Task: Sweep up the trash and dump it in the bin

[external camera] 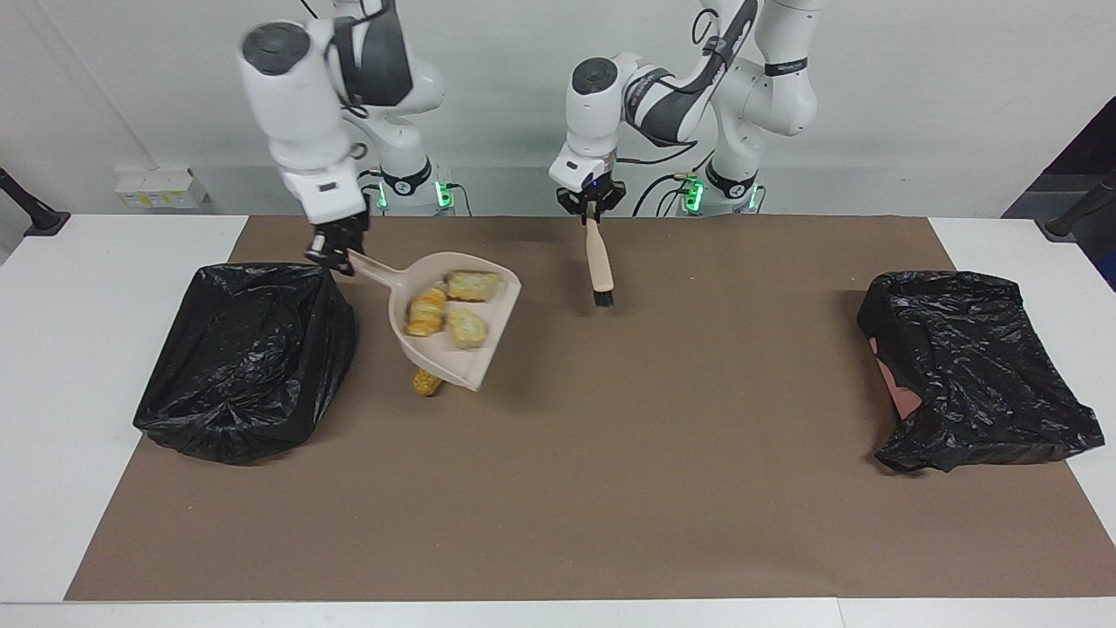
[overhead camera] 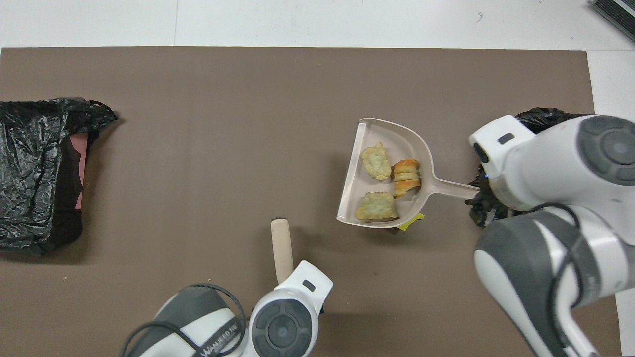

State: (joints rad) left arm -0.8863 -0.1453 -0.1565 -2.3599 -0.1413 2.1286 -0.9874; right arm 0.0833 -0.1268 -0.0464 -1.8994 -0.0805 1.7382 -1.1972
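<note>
Up in the air — beige plastic dustpan, handle pinched by right gripper, beside black-bagged bin.
Inside: cream chunks, orange-striped chunk — left gripper clamped on beige brush.

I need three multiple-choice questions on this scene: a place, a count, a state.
1. Where is the orange-brown nugget?
A) on the mat, under the raised dustpan
B) in the dustpan
C) in a bin bag

2. How many trash pieces lie in the dustpan?
A) one
B) three
C) five

3. The brush is:
A) lying on the mat
B) inside the dustpan
C) hanging bristles-down from the left tool

Answers: 1 A, it peeks out below the pan's edge; 2 B, two pale chunks and one striped; 3 C, the tool grips its handle.
</note>
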